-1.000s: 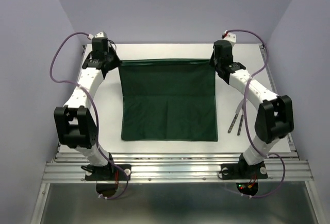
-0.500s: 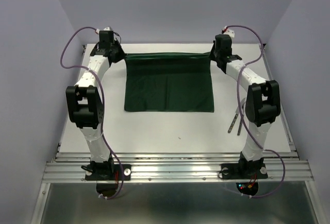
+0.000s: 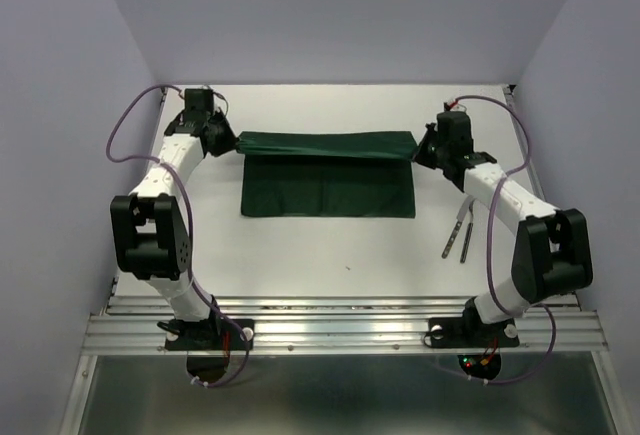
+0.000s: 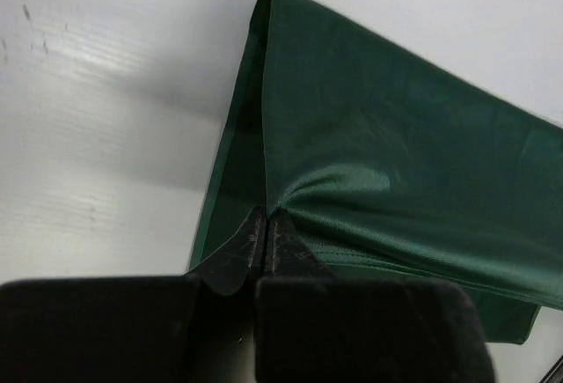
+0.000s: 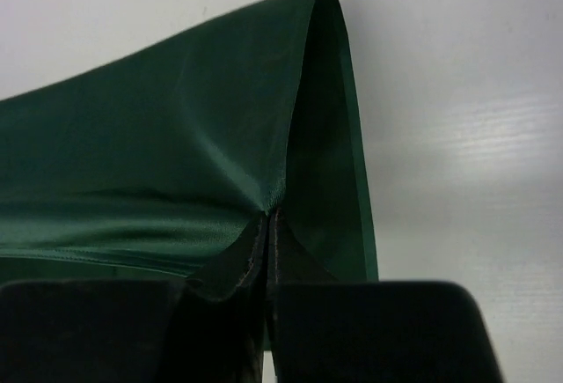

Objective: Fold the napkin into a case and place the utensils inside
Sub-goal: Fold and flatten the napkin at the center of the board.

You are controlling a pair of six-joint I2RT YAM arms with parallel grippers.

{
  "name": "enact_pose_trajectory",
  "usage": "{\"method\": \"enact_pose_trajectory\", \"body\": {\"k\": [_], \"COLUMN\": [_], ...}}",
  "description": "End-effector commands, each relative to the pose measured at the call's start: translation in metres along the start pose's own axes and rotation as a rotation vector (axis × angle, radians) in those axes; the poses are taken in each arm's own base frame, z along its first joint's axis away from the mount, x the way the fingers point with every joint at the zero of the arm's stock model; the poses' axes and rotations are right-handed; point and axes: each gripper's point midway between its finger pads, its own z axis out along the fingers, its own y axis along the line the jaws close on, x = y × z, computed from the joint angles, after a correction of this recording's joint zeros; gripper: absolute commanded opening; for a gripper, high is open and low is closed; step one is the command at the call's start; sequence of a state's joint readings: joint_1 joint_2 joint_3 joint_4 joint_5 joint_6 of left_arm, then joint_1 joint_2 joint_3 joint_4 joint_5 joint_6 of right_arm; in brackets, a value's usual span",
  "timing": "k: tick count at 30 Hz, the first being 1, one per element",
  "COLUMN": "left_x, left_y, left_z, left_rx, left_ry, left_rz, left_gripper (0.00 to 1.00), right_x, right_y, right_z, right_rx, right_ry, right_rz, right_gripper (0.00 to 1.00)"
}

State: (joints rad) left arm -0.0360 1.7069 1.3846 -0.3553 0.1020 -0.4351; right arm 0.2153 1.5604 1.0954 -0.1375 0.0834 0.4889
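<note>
**A:** What do the grippers have?

**B:** The left gripper (image 4: pixel 266 224) is pinched tight on the far left corner of the napkin (image 3: pixel 328 187). The right gripper (image 5: pixel 266 224) is clamped the same way on the far right corner.

**A:** Any change from half a second ago?

**B:** Both have drawn that far edge nearer, so a narrow strip is now doubled over the napkin's far part. Its near edge hasn't shifted.

**A:** And the count?

**B:** One napkin, two grippers, two utensils (image 3: pixel 455 232). They lie side by side on the bench (image 3: pixel 300 250), just right of the napkin's near right corner.
</note>
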Motion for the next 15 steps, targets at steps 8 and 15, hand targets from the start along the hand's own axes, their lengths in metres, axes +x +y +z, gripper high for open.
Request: {"method": "enact_pose_trajectory", "body": {"k": [8,15], "left_x": [0.057,0.088], "left_y": [0.028,0.042], "left_z": [-0.017,-0.009], "left_rx": [-0.009,-0.028], "left_ry": [0.064,0.126], "left_rz": [-0.037,-0.053], "left_gripper": [0.0,0.0], "right_x": [0.081,0.105], "right_y": [-0.023,-0.03], "right_z": [-0.039,-0.035], "right_rx": [-0.036,-0.026], "right_ry": [0.149,0.192], "right_rz": [0.08,0.094], "right_gripper": [0.01,0.01]}}
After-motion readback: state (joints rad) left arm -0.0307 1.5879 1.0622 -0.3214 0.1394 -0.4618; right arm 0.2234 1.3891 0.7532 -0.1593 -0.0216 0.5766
